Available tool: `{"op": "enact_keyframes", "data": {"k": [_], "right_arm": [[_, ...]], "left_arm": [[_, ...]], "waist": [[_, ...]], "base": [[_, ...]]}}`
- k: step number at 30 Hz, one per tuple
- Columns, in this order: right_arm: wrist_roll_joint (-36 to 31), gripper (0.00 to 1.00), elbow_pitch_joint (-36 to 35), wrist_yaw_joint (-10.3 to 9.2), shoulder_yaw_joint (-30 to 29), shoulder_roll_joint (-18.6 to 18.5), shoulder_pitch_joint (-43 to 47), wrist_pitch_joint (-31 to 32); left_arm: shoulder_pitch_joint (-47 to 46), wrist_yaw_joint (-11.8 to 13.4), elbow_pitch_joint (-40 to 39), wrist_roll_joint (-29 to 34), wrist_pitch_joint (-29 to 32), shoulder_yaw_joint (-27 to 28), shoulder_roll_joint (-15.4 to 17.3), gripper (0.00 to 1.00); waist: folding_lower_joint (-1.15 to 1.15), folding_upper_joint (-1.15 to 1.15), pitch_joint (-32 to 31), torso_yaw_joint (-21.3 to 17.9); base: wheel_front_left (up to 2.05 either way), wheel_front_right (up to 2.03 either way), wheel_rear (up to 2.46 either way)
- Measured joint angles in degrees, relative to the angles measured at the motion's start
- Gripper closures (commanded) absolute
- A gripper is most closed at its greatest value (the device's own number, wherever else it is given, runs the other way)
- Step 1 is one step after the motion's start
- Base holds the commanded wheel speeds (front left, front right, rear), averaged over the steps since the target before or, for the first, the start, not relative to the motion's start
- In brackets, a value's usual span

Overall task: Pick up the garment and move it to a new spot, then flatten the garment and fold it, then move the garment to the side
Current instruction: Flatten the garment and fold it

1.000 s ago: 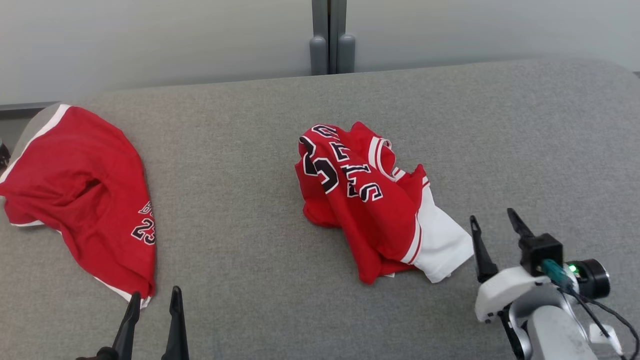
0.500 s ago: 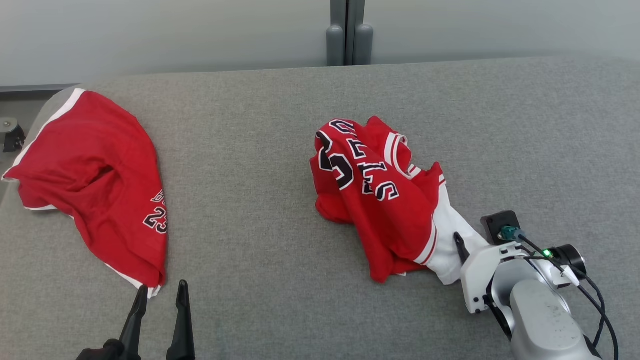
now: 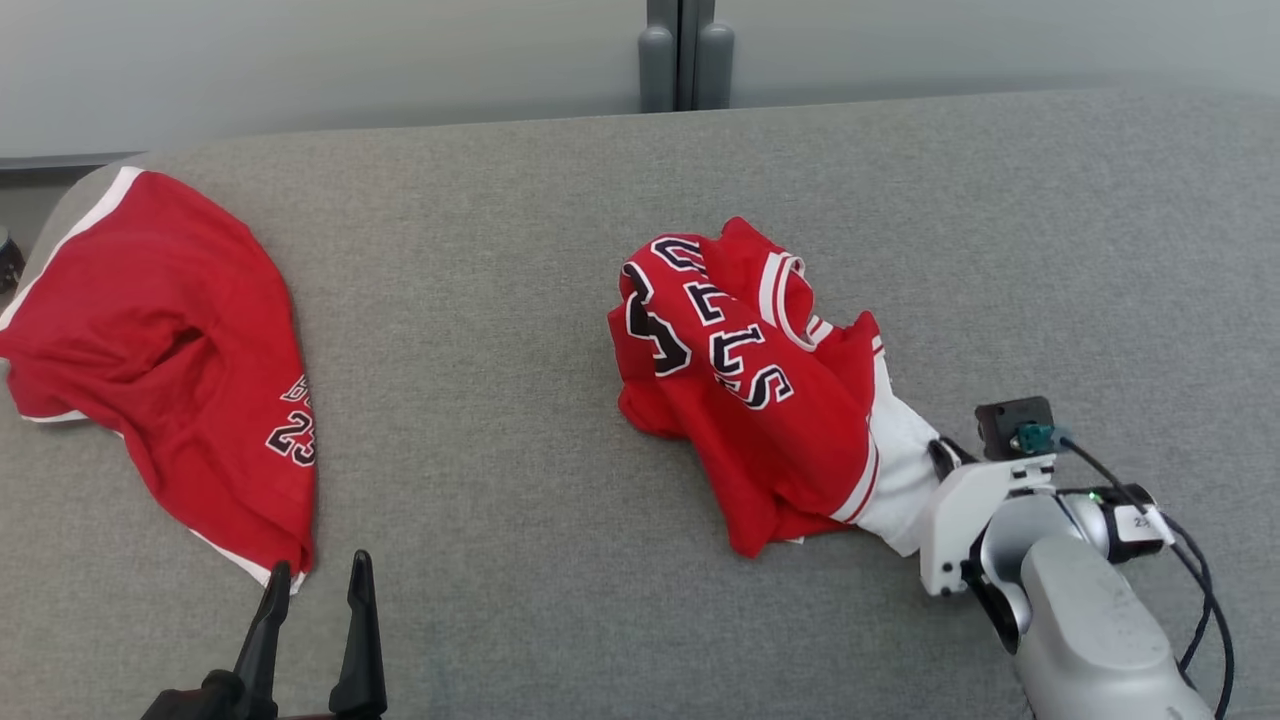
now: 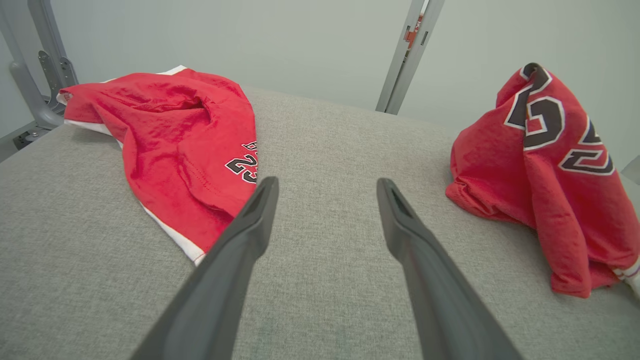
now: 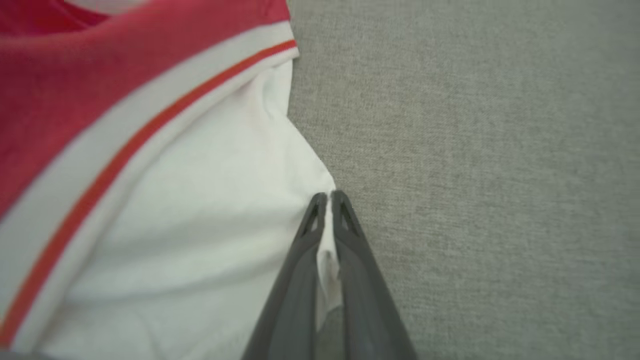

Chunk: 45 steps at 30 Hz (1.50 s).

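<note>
1. Occlusion: from the head camera, the white mount point(image 3: 965, 520) on my right wrist hides most of the right gripper point(image 5: 327, 195); I see a dark stub at the jersey's point(image 3: 740, 400) white edge.
2. Blur: in the right wrist view, the red cloth at upper left is out of focus.
3. Cut-off: the left wrist view crops the jersey's right side; the head view crops the left edge of the shorts point(image 3: 170, 350). The jersey's lettering is folded over, and I cannot read it whole.
4. State, right gripper: its fingers point(image 5: 300, 260) are pressed together, with a thin fold of the jersey's white cloth pinched between them.
5. Pose, right arm: forearm enters from lower right; wrist pitched down, tips low at the table point(image 3: 500, 300).
6. Pose, left gripper point(image 3: 318, 565): fingers spread wide, nothing between them, held low at lower left, just beside the shorts' hem.
7. Location, jersey: crumpled at mid-table, white part toward my right arm, well apart from the shorts at far left.
</note>
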Motion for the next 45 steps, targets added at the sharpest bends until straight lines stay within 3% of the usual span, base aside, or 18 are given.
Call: {"op": "enact_keyframes", "data": {"k": [4,8,19,25,30,31,32,33,38,45], "right_arm": [[5.33,1.0,-3.46,-0.01,-3.38,-0.16,-3.37,-1.93],[4.9,1.0,-8.02,-0.01,-9.31,-0.79,-6.11,-1.22],[-1.46,1.0,-13.57,-0.02,-26.8,-6.41,-8.03,4.2],[-6.76,1.0,-14.14,-0.02,-35.42,-7.02,-7.26,5.1],[-10.55,1.0,-13.84,-0.02,-39.25,-6.02,-6.3,2.69],[-11.48,0.95,-13.89,-0.02,-39.88,-5.7,-6.09,1.69],[-12.39,0.56,-13.85,-0.02,-40.02,-5.45,-5.88,0.63],[-13.19,0.0,-13.45,-0.02,-39.79,-5.32,-5.81,-0.33],[-16.7,0.0,-12.52,-0.02,-37.07,-4.55,-4.56,-3.77],[-17.67,0.0,-18.52,-0.02,-29.49,-2.05,-0.57,-15.24]], "left_arm": [[-0.11,0.0,0.01,0.0,0.0,-0.05,-0.01,0.0],[-0.14,0.0,0.01,0.0,0.0,-0.09,-0.05,0.0],[-0.89,0.0,0.01,-0.59,0.0,-1.0,-0.35,0.0],[-1.31,0.0,0.07,-0.93,0.0,-1.18,-0.33,0.0],[-1.41,0.0,0.08,-0.99,0.0,-1.24,-0.3,0.0],[-1.41,0.0,0.08,-0.99,0.0,-1.36,-0.29,0.0],[-1.41,0.0,0.12,-0.99,0.0,-1.42,-0.29,0.0],[-1.42,0.0,0.14,-0.99,0.0,-1.45,-0.26,0.0],[-1.43,0.0,0.15,-0.99,0.0,-1.53,-0.16,0.0],[-0.83,0.0,0.11,-0.99,0.0,-1.41,-0.18,0.0]], "waist": [[0.0,0.0,0.16,-0.84],[0.0,0.0,0.04,-1.66],[0.0,0.0,0.74,-2.06],[0.0,0.0,1.34,-1.84],[0.0,0.0,1.39,-2.05],[0.0,0.0,1.36,-2.15],[0.0,0.0,1.33,-2.25],[0.0,0.0,1.25,-2.35],[0.0,0.0,0.87,-2.77],[0.0,0.0,-0.32,-3.13]], "base": [[0.0,0.0,0.0],[0.0,0.0,0.0],[0.0,0.0,0.0],[0.0,0.0,0.0],[0.0,0.0,0.0],[0.0,0.0,0.0],[0.0,0.0,0.0],[0.0,0.0,0.0],[0.0,0.0,0.0],[0.0,0.0,0.0]]}}
